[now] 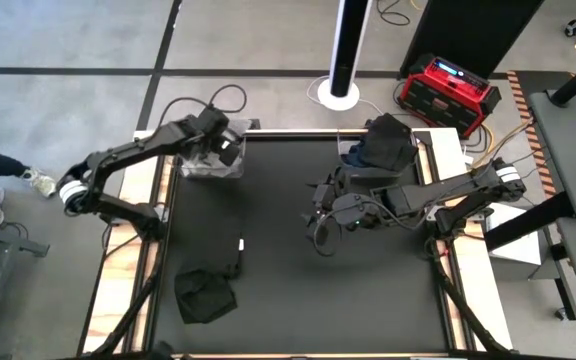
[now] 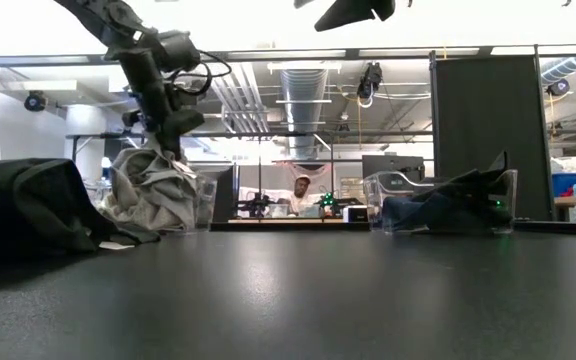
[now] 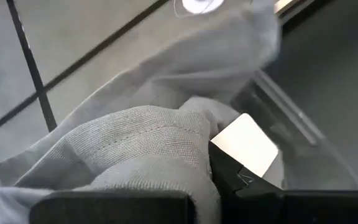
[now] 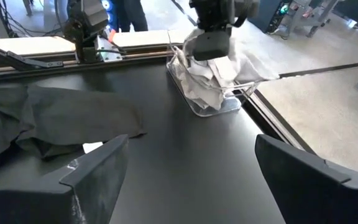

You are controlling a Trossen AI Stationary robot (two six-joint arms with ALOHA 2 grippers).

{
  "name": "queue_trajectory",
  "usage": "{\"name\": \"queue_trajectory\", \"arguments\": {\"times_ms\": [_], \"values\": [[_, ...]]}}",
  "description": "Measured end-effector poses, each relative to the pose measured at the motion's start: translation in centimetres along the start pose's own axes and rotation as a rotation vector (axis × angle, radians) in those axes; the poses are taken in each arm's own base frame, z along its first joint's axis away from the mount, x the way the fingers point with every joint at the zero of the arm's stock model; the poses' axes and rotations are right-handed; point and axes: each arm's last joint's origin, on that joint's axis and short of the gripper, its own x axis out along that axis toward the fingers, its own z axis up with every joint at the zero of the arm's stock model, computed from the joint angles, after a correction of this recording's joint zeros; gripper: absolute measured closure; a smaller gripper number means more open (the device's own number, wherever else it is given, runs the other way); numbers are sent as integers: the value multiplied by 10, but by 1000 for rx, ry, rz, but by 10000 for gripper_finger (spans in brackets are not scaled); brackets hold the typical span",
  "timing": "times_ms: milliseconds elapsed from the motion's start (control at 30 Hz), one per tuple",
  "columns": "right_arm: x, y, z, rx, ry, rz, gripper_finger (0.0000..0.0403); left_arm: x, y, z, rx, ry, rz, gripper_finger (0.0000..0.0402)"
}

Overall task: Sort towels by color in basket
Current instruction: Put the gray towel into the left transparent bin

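A light grey towel (image 3: pixel 135 137) with a white tag (image 3: pixel 244 144) lies heaped in a clear basket (image 1: pixel 211 160) at the table's far left. It shows in the low view (image 2: pixel 153 195) and the right wrist view (image 4: pixel 213 74). My left gripper (image 1: pixel 218 145) is over this basket, shut on the towel. A second clear basket (image 1: pixel 383 145) at the far right holds dark towels (image 2: pixel 448 205). Black towels (image 1: pixel 206 295) lie on the table near the left front. My right gripper (image 4: pixel 191 186) is open and empty above the table's middle right (image 1: pixel 320 215). My left gripper holds a bunched fold of the light grey towel (image 3: pixel 185 180) between its two fingers, next to the white tag. It comes from above, pointing down into the basket (image 2: pixel 168 130). The towel's bulk rests in the basket below the fingers, slack.
A smaller black cloth (image 1: pixel 230 250) lies just beyond the black heap. Wooden side rails (image 1: pixel 158 200) run along both table edges. The dark tabletop (image 1: pixel 288 290) is bare between the black towels and my right arm. A person sits far behind the table (image 2: pixel 298 190).
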Motion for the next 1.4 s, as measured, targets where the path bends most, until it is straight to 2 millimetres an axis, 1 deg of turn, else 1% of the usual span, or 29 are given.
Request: {"name": "queue_trajectory", "arguments": {"times_ms": [167,233,400,567,733,933,1033,1100,1267,1400], "values": [[0,0,0,0,1,0,60,6,7,-4,37,148,45,401],[0,0,-1,-1,2,0,62,9,7,-5,47,174,57,401],[0,0,-1,-1,2,0,69,19,3,-5,75,188,54,401],[0,0,-1,-1,1,0,74,29,-3,-5,111,218,-34,401],[0,0,-1,0,1,0,68,40,-7,-7,157,248,-48,401],[0,0,-1,-1,2,0,60,43,-9,-4,135,220,-54,393],[0,0,-1,-1,2,0,61,41,-8,-3,115,207,-50,376],[0,0,-1,-1,2,0,64,39,-7,-3,113,200,-50,358],[0,0,-1,-1,2,0,70,34,-6,-3,107,200,-49,284],[0,0,-1,-2,3,0,74,24,-5,-1,94,167,-51,228]]}}
